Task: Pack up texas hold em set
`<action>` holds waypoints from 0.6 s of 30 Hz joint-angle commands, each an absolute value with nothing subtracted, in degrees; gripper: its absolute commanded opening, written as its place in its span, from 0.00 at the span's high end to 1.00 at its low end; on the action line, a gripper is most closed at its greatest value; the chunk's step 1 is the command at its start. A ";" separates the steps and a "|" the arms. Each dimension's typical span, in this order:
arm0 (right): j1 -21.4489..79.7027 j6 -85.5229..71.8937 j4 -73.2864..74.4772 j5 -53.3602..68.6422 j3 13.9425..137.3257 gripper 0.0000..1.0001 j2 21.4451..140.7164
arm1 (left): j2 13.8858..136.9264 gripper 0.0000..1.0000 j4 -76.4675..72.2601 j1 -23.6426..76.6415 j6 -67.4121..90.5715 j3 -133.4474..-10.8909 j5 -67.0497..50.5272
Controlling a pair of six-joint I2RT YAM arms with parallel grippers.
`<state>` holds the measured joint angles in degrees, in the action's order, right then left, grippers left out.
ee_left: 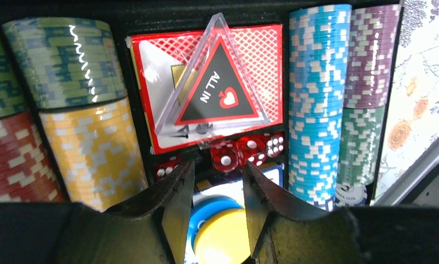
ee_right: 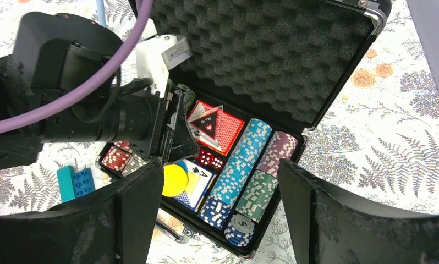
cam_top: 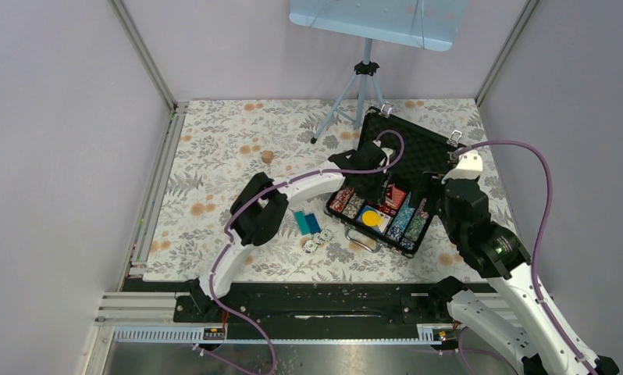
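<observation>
The texas hold em set (cam_top: 406, 144) lies open on the floral bench (cam_top: 215, 156), its lid raised at the back and showing soft egg-crate foam. Inside the case, rows of poker chips (ee_left: 319, 99) stand on edge in their channels. In the middle bay of the case a red card deck (ee_left: 261, 49) carries a clear triangular "ALL IN" marker (ee_left: 217, 82), which lies loose and tilted on it. Red dice (ee_left: 245, 151) sit just in front of the deck, and a yellow disc (ee_left: 223, 239) lies nearer the case's front wall.

Loaded like this, the case is likely heavy and rigid, so it is better closed where it lies than lifted. The lid looks light, and its free edge between the silver latches (cam_top: 454, 137) seems the best place to push. The marker looks hard and slick, and would be best taken by its flat edges. The dice could roll, and the chips could spill if the case tips.

The left end effector (ee_left: 218, 168) hangs low over the case's middle bay, with its fingers partly apart and nothing between them. The right end effector (ee_right: 218, 165) hovers above the case's back right, spread wide and empty.

Just off the case's front left corner lie small pale round pieces (cam_top: 316, 244), too small to identify. Left of the case sit teal and blue toy bricks (cam_top: 307, 223)
</observation>
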<state>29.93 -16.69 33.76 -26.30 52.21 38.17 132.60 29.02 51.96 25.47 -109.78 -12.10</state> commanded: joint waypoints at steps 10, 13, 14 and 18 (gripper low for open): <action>29.62 -16.24 31.52 -26.84 51.95 0.17 38.67 | 116.25 0.58 25.79 47.66 25.10 -101.51 -9.09; 29.62 -16.38 31.48 -26.69 51.74 0.17 38.63 | 113.46 0.52 25.54 43.82 27.74 -95.97 -5.63; 29.62 -16.40 31.43 -26.63 51.62 0.18 38.59 | 112.61 0.52 25.24 42.57 28.45 -93.81 -3.89; 29.62 -16.22 31.42 -26.56 51.33 0.17 38.69 | 110.94 0.51 25.61 39.41 30.01 -88.98 1.05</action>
<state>29.93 -16.69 33.39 -26.30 51.48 38.65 113.19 26.15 42.26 27.55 -92.55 -6.24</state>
